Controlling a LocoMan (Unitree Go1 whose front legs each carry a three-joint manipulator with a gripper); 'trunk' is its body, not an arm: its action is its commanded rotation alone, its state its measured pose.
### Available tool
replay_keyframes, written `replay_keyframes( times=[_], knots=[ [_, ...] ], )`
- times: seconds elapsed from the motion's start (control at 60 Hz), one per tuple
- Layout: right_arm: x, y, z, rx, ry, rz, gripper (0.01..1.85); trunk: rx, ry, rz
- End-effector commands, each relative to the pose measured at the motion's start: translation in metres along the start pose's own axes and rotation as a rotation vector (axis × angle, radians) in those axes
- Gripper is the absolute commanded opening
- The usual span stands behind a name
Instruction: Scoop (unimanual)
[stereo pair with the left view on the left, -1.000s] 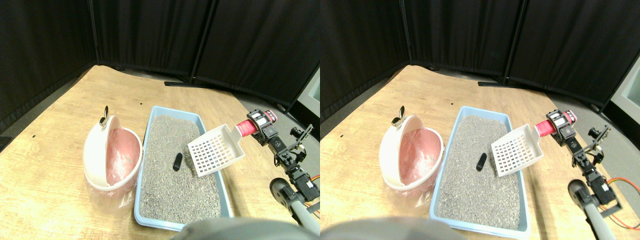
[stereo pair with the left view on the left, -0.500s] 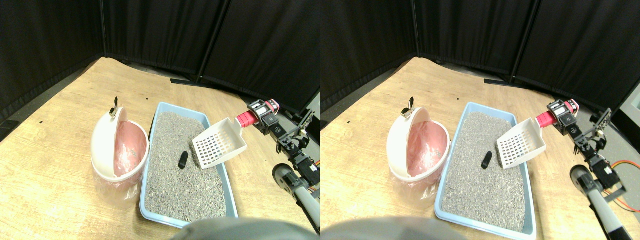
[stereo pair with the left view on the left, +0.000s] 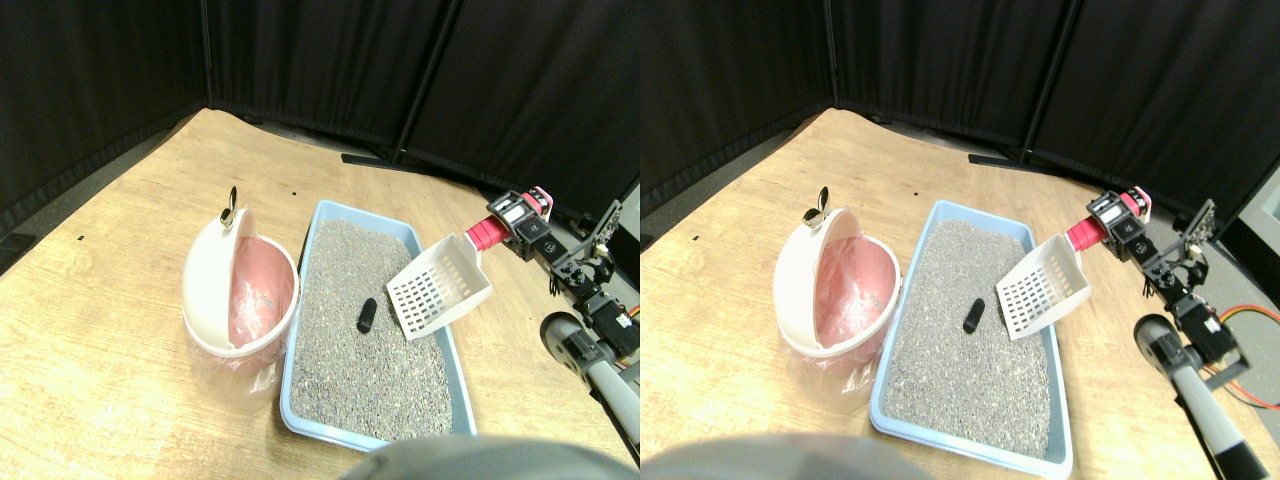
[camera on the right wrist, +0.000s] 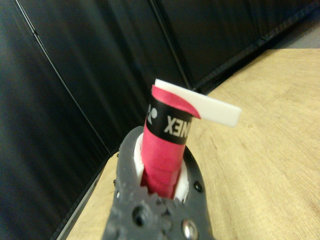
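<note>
Scoop (stereo pair with the left view on the left: 440, 288) hanging tilted over your litter tray (stereo pair with the left view on the left: 300, 262), right gripper (stereo pair with the left view on the left: 512, 232) clamping its red wrapped handle (stereo pair with the left view on the left: 480, 236), dark lump (stereo pair with the left view on the left: 366, 316) lying beside the blade, bin (stereo pair with the left view on the left: 210, 290) sitting left.

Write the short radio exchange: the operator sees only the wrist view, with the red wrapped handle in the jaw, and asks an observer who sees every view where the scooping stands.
Operator: I see only the handle. Where is the scoop's head?
Observer: The scoop, held in the right gripper, hangs tilted over the right side of the litter tray.
Operator: Is there anything to scoop?
Observer: One small dark lump lies on the litter, just left of the scoop's head and apart from it.
Operator: Where would it go?
Observer: A pink-lined bin stands beside the tray's left edge, with its lid open.
</note>
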Motion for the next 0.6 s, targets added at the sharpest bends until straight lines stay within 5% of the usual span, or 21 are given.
replay_keyframes(
  times=[0.017,0.6],
  knots=[
    [0.003,-0.002,0.013,0.002,-0.058,-0.006,0.06,-0.016,0.021,0.012],
    [0.012,0.03,-0.005,-0.018,0.068,0.043,0.06,-0.033,0.043,0.036]
  ],
)
